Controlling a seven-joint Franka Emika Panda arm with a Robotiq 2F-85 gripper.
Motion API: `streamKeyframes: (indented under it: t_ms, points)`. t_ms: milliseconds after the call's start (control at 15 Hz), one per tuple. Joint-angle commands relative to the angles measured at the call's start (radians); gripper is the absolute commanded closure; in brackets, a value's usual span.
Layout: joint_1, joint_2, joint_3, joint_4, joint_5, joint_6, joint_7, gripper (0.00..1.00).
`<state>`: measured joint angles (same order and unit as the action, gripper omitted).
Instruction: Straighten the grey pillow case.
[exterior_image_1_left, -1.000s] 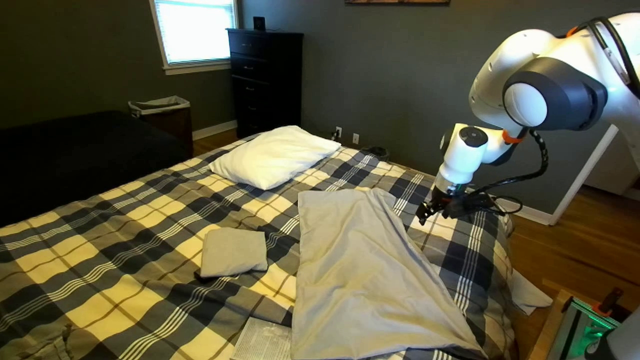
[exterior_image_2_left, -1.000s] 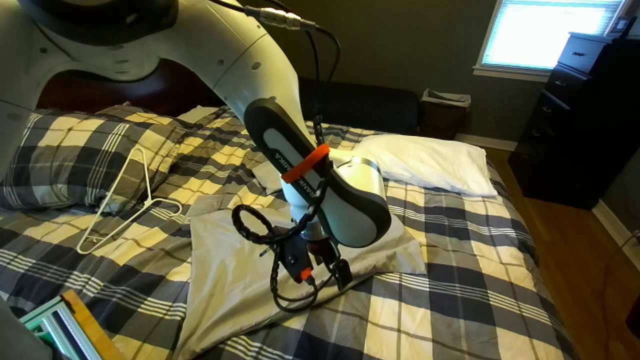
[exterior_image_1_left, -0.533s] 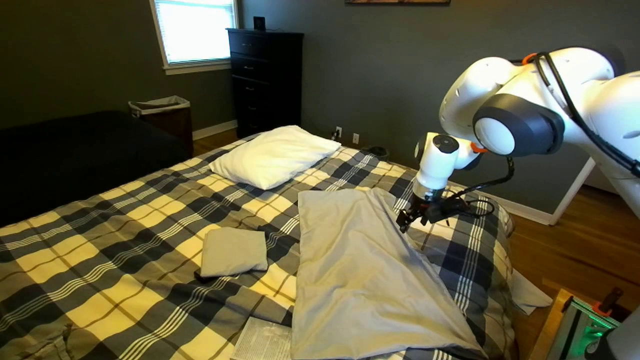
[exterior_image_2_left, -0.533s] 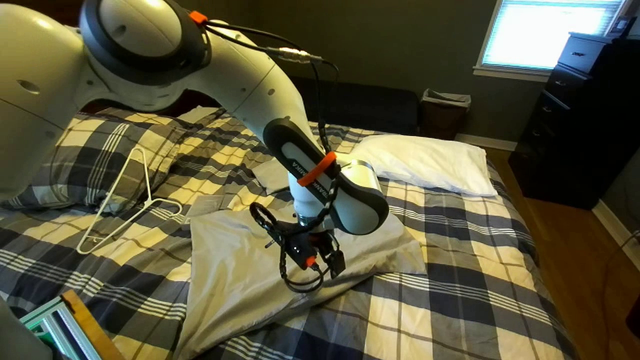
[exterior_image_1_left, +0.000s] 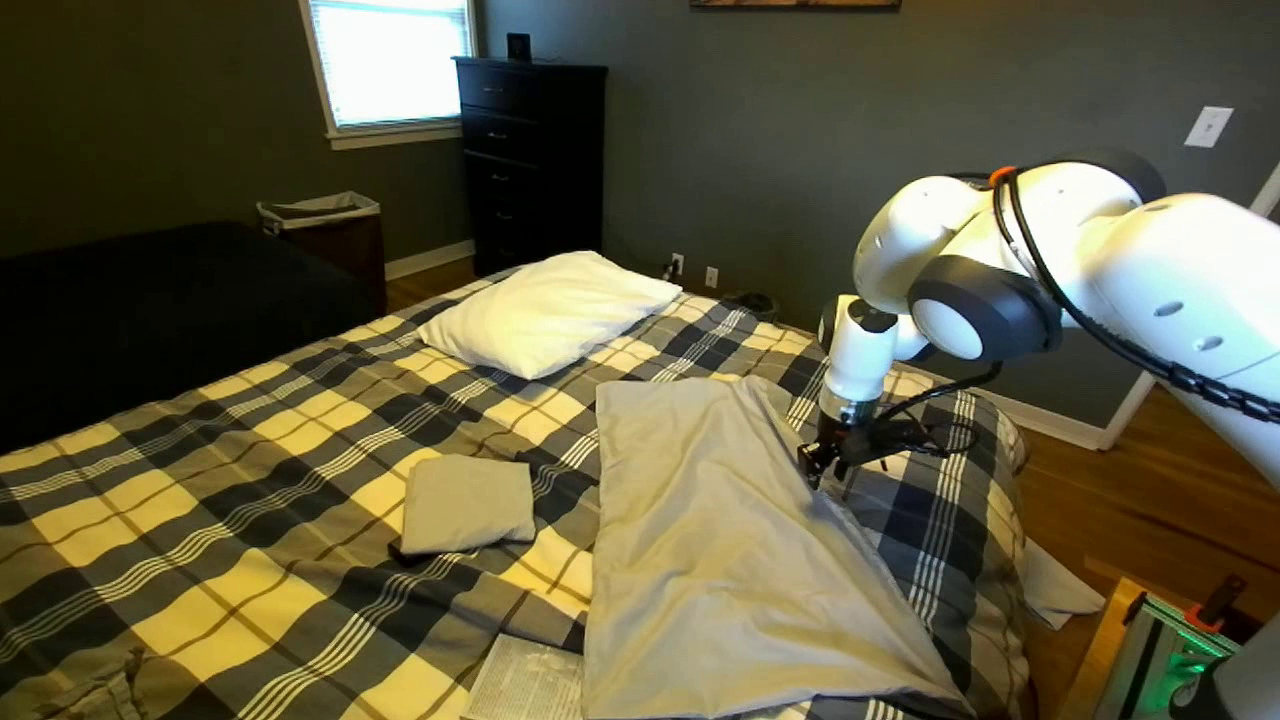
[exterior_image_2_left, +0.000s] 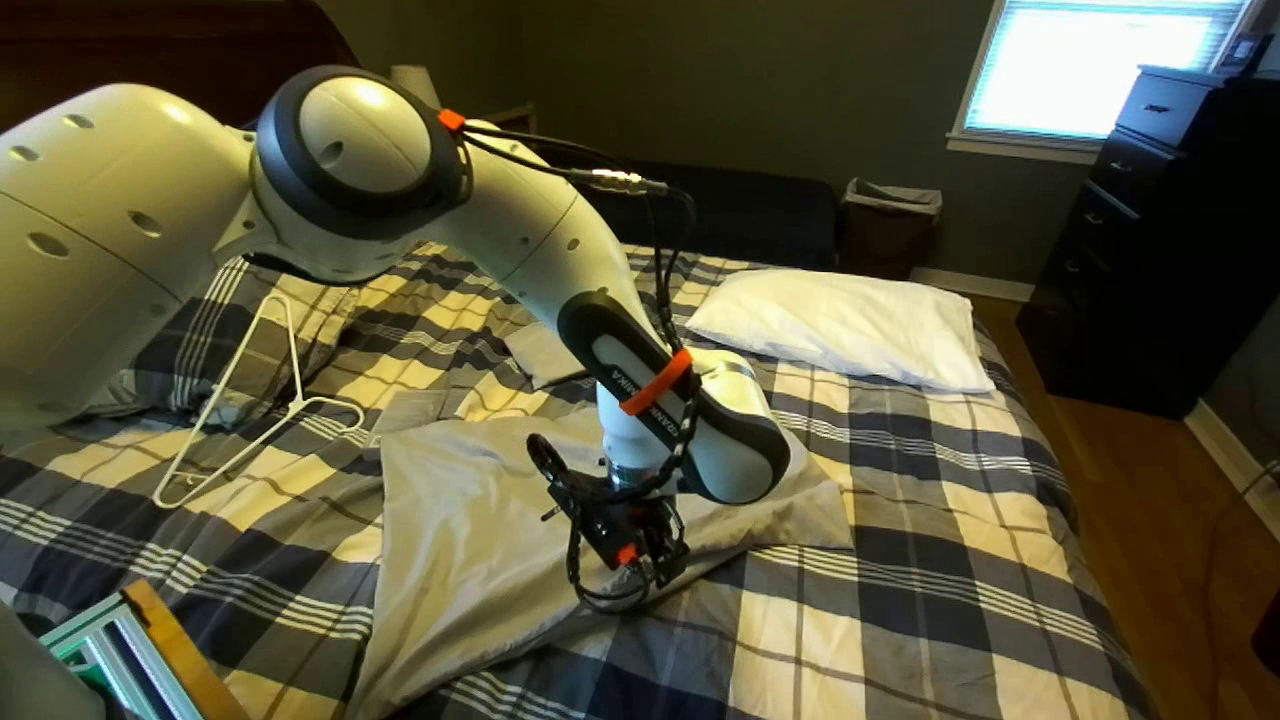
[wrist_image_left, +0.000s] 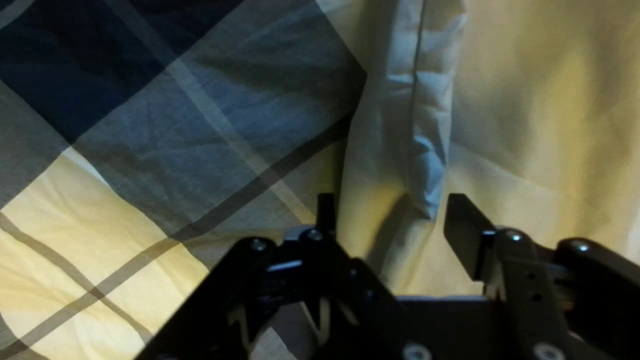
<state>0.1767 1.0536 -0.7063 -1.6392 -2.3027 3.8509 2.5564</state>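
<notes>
The grey pillow case (exterior_image_1_left: 700, 560) lies long and wrinkled on the plaid bed. It also shows in an exterior view (exterior_image_2_left: 470, 520), partly hidden behind the arm. In the wrist view its fabric (wrist_image_left: 540, 125) fills the right side, and its long edge has a raised, folded hem (wrist_image_left: 430, 125). My gripper (exterior_image_1_left: 825, 475) is low over that long edge, pointing down; it also shows in an exterior view (exterior_image_2_left: 668, 565). In the wrist view the fingers (wrist_image_left: 390, 215) are apart, with the folded edge between them. I cannot tell whether the fingertips touch the fabric.
A plump white pillow (exterior_image_1_left: 550, 315) lies toward the far edge of the bed. A small folded grey cloth (exterior_image_1_left: 468, 505) and a flat printed packet (exterior_image_1_left: 525, 680) lie beside the pillow case. A white hanger (exterior_image_2_left: 290, 405) lies near the plaid pillows. A dark dresser (exterior_image_1_left: 530, 165) stands behind.
The arm has come down and across toward the pillow case, bringing the gripper from beside it, above the bed, to its long edge. The pillow case has not visibly moved.
</notes>
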Motion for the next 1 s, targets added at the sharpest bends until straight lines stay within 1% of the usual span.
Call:
streamKeyframes:
  t_ms: [0, 67, 200, 267, 333, 400, 467, 533, 733, 933]
  points:
    - [-0.034, 0.075, 0.002, 0.094, 0.025, 0.047, 0.042, 0.73]
    - [-0.038, 0.083, 0.002, 0.106, 0.028, 0.047, 0.047, 0.73]
    - [-0.043, 0.089, 0.004, 0.119, 0.034, 0.045, 0.048, 0.82]
    - [-0.044, 0.086, 0.003, 0.117, 0.035, 0.041, 0.049, 0.83]
    - [-0.043, 0.081, 0.002, 0.117, 0.035, 0.039, 0.049, 0.87]
    - [-0.043, 0.074, 0.001, 0.112, 0.034, 0.036, 0.048, 1.00]
    - [-0.043, 0.064, -0.002, 0.101, 0.029, 0.036, 0.045, 0.98]
    - [-0.042, 0.064, -0.010, 0.095, 0.020, 0.047, 0.046, 0.99]
    - [-0.041, 0.095, -0.066, 0.082, -0.028, 0.127, 0.095, 1.00]
    - [-0.065, 0.126, -0.114, 0.071, -0.060, 0.179, 0.163, 1.00]
